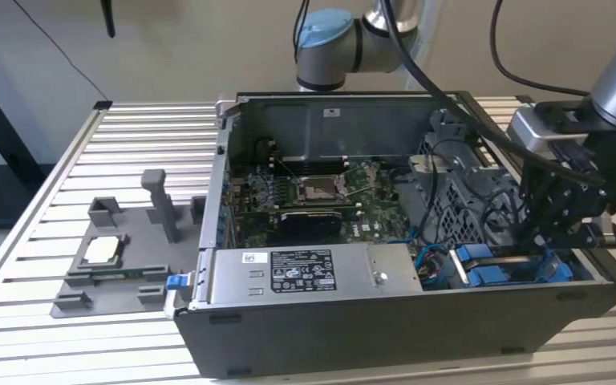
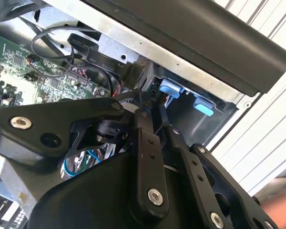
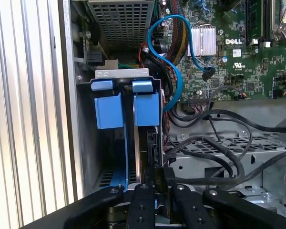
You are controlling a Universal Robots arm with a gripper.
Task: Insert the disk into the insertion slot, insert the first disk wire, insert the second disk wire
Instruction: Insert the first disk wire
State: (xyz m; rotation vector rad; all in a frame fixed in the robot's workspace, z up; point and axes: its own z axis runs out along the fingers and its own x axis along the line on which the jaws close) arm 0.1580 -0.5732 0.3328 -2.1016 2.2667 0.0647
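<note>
Disk (image 3: 147, 109), blue-framed, stands on edge in the slot (image 3: 121, 73) at the computer case (image 1: 394, 329) corner, beside another blue carrier (image 3: 107, 109), your gripper (image 3: 157, 175) at its near end, clamped on a cable's plug, apparently to push it into the disk.

Down inside the open computer case (image 1: 394, 337) on the slatted table (image 1: 73, 184), with the gripper (image 1: 549, 241) at the corner toward the exterior view's right. Just ahead of it in the first wrist view, the disk (image 3: 147, 109) standing in its slot, just beside a second carrier (image 3: 108, 109) that lies nearer the case wall. Beside the gripper, loose cables (image 3: 219, 143); beyond them, the circuit board (image 3: 238, 57). Well off toward the exterior view's left, the power box (image 1: 297, 273) along the near wall, then a parts stand (image 1: 115, 265) outside the case.
</note>
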